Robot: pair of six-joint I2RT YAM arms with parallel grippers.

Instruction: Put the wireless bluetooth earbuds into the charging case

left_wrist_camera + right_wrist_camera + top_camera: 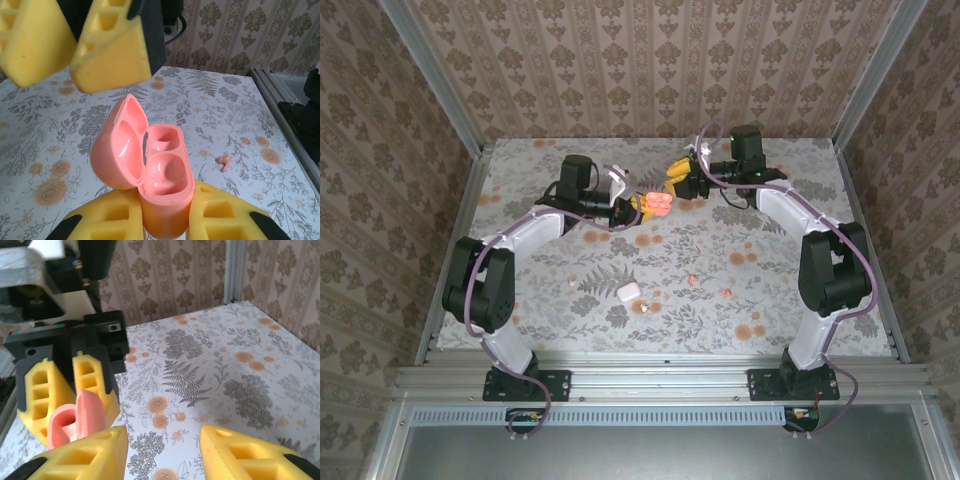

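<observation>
**Item:** charging case [165, 192], coral-pink and pill-shaped. Its lid [117, 150] is swung open toward the left of the left wrist frame, and two moulded wells face the camera.

**Location:** held up off the bench [770, 300], just above the centre of the top view.

**Holder:** left pincer [165, 215], its yellow fingers clamped against both sides of the case body.
- The left arm has its elbow standing at the left edge of the top view.
- Its forearm runs up and rightward to mid-frame.

**Adjacent:** right pincer [162, 452], jaws parted and gripping nothing, with flowered cloth showing between them.
- In the top view it sits just upper right of the case, tips pointing toward it.
- The right arm has its elbow at the right edge, with the forearm reaching up and left.

**Loose pieces:** earbuds, coral-pink.
- One [693, 281] and another [727, 292] lie on the bench, lower right of centre, well apart from the case.
- One [223, 161] shows right of centre in the left wrist view; which of the two it is cannot be told.

**Also on the bench:** white case [628, 292], lower centre.

**Obscured:**
- The bottom of the coral case is cut off by the left wrist frame's lower edge.
- In the right wrist view only the lid edge and part of the body show behind the fingers.
- The right pincer's tips do not touch the case.
- A pale speck [575, 283] left of the white case is too small to identify.
</observation>
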